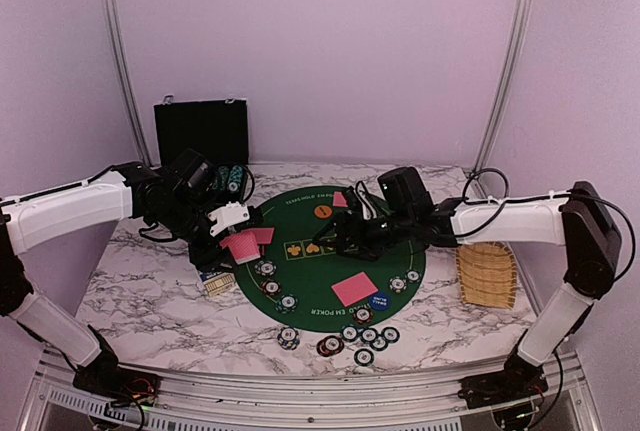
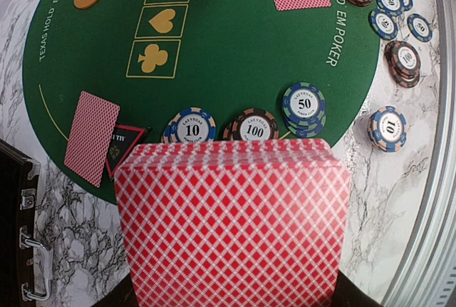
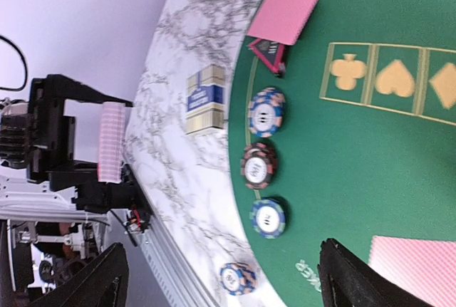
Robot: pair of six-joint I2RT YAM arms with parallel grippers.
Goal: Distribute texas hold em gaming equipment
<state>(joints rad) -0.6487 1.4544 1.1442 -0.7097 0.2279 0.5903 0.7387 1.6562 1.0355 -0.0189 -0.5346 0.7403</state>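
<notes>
Pale lilac walls and metal posts box in a white, marble-veined table [image 1: 140, 296], and a round green felt mat [image 1: 320, 261] printed for Texas Hold'em sits in the middle. Far left at the back, the black chip case [image 1: 200, 131] stands upright near the wall. The left fingers [image 1: 236, 241] are clamped tight on a red-backed deck [image 1: 241, 246], held over the mat's left edge, with a card box [image 1: 218, 282] lying on the marble just beside it.

The left wrist view fills with that deck's diamond pattern. Past it we can read three chip stacks [image 2: 254, 127] on the felt marked 10, 100 and 50, numbers the overhead camera cannot resolve. It also picks out a triangular red-black marker [image 2: 125, 147] touching a face-down card [image 2: 91, 138].

Centre now: an orange button [image 1: 323, 211] near the mat's far edge, four gold suit boxes, and another card [image 1: 354, 288] face down toward the near side with a blue button [image 1: 379, 302] just beside it. A cluster of loose chips [image 1: 362, 339] rests on the marble off the mat's near edge.

The right fingers [image 1: 347, 235] hover over the middle of the felt. Their own camera shows them spread wide with nothing between them, and it catches the deck edge-on in the other arm's grip. Far right, a woven wicker basket [image 1: 487, 273] sits on the table beside the mat
</notes>
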